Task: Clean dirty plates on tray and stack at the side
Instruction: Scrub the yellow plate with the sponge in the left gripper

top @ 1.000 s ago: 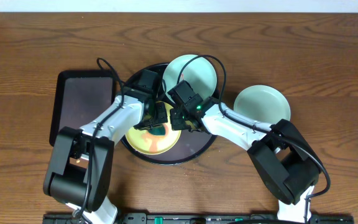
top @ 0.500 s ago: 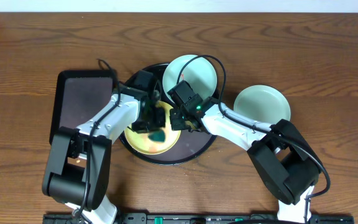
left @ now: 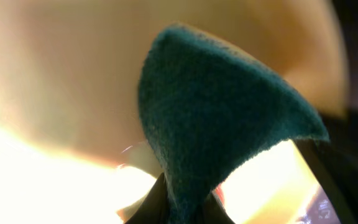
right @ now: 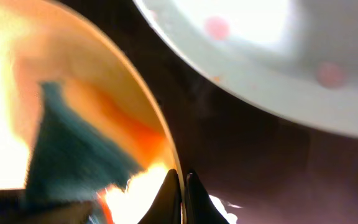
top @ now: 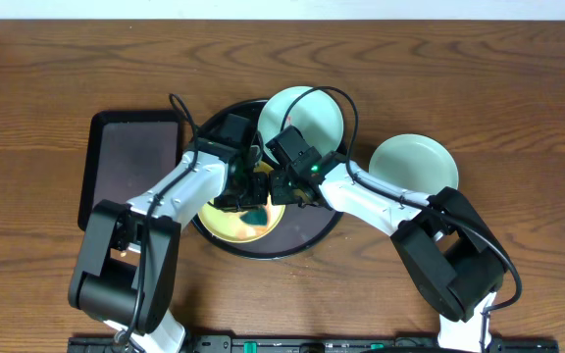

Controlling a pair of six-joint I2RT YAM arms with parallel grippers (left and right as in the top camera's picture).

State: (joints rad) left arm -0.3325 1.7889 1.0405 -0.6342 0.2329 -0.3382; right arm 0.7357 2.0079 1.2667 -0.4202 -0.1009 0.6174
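Observation:
The pale yellow plate lies on the round black tray. My left gripper is shut on a dark green scrub pad and presses it on the yellow plate. My right gripper is shut on the yellow plate's right rim, one finger each side. One aqua-mint plate with red spots sits at the tray's back. Another aqua-mint plate rests on the wood tabletop at the right.
A smaller rectangular black tray lies left of the round tray. Both arms cross over the round tray's middle. A black rail runs along the table's near edge.
My left gripper with the green pad has swept back and forth across the yellow plate. My right gripper has stayed on the rim.

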